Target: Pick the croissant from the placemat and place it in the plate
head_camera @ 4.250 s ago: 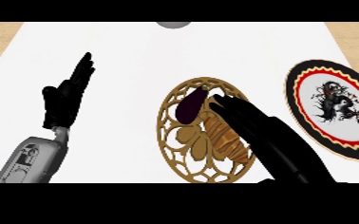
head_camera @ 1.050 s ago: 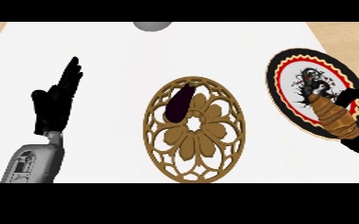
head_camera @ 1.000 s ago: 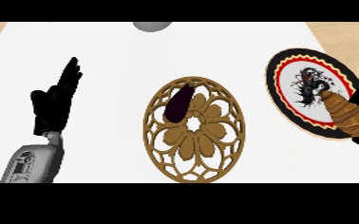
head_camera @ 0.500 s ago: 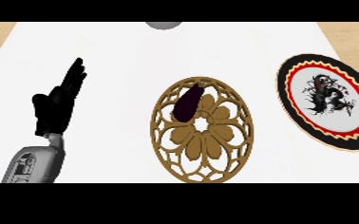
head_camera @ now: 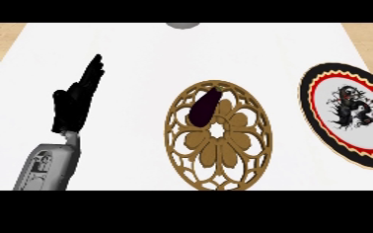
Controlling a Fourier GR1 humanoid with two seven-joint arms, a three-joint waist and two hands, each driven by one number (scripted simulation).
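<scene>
The plate (head_camera: 341, 114), black-rimmed with a red ring and a dark dragon figure on its white centre, lies at the right edge of the white surface (head_camera: 146, 54), partly cut off by the view, and no croissant shows on it or anywhere else. The brown openwork placemat (head_camera: 218, 134) in the middle carries only a dark purple eggplant (head_camera: 205, 108) on its upper left part. The left robot hand (head_camera: 76, 101) rests at the left, fingers straight and together, pointing up. Bare surface separates placemat and plate.
</scene>
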